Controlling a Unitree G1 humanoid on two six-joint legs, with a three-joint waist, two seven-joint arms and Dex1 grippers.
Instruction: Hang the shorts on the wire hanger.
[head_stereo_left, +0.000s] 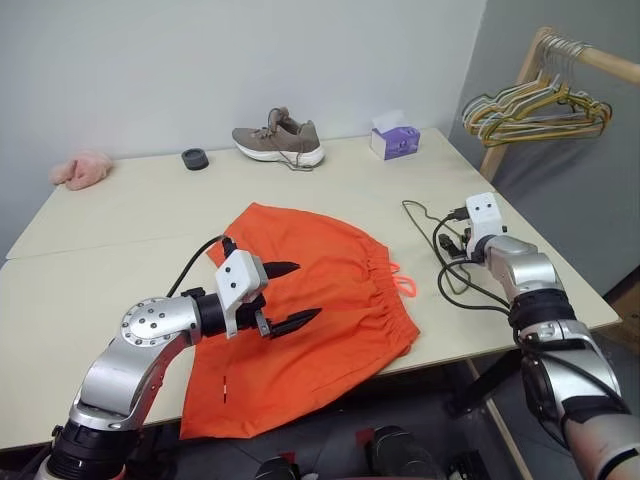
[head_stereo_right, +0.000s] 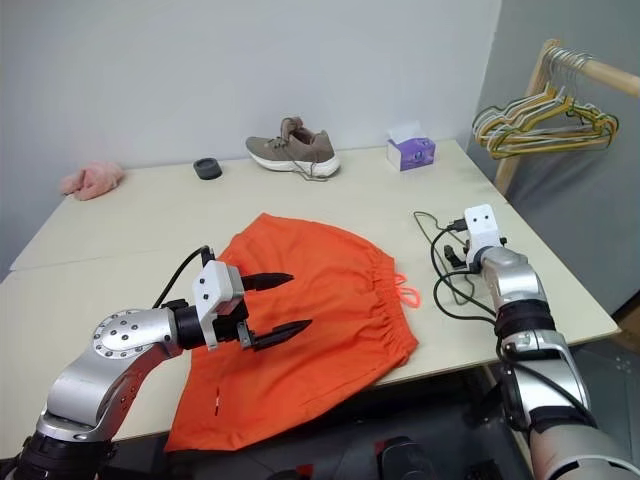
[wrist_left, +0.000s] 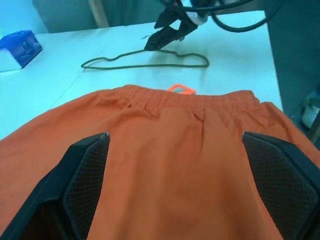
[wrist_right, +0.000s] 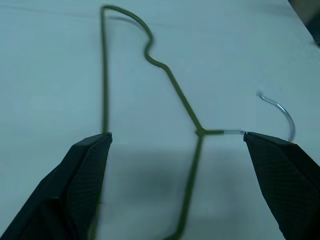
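Wire hanger sits right under the right gripper, shorts under the left

The wire hanger (wrist_right: 150, 95) is seen flat on the table (head_stereo_left: 120, 215), just ahead of and below the right gripper (wrist_left: 167, 30), with its long bar running roughly along the gripper's pointing line and its hook off to one side, so the right arm is clearly the nearer one. Both of that gripper's fingers are spread wide and nothing is held. The left gripper (head_stereo_left: 288, 296) is likewise wide open and empty, held well above the shorts (head_stereo_left: 330, 300), which are spread flat near the table's front edge, waistband toward the hanger. Counted: one pair of shorts, one wire hanger on the table, one shoe (head_stereo_left: 279, 140), plus a bunch of hangers (head_stereo_left: 535, 110) on the rack.
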